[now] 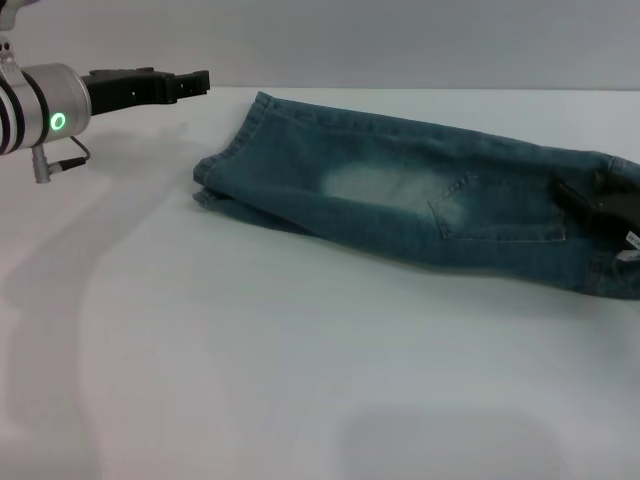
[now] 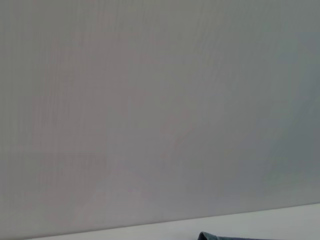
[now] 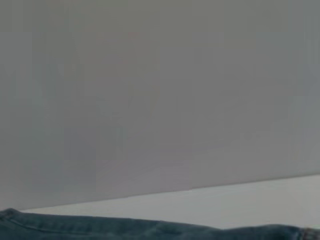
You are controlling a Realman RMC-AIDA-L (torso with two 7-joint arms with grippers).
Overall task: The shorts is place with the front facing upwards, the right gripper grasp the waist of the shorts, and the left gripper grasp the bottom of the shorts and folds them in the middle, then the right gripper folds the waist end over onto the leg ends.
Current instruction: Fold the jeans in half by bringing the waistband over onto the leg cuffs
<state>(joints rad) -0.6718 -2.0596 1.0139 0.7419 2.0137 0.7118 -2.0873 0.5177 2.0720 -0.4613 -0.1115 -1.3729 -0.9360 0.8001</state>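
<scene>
Shorts [image 1: 420,205] are seen already folded lengthwise, lying along the counter's [image 1: 250,380] far edge with the long axis running from the leg ends [image 1: 225,180] on the left to the waist [image 1: 610,230] at the right edge. The right gripper [image 1: 600,200] is set on the waist end; whether its jaws are pinching cloth cannot be told. The left gripper [image 1: 195,83] is held level above the far left corner, just clear of the hems, jaws apparently pressed together.

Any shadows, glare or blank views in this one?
Head view: soft arm shadows on the table, green ring glow on the left gripper arm, no glare. Left wrist view: mostly blank wall. Right wrist view: the same, with the shorts along one edge.
</scene>
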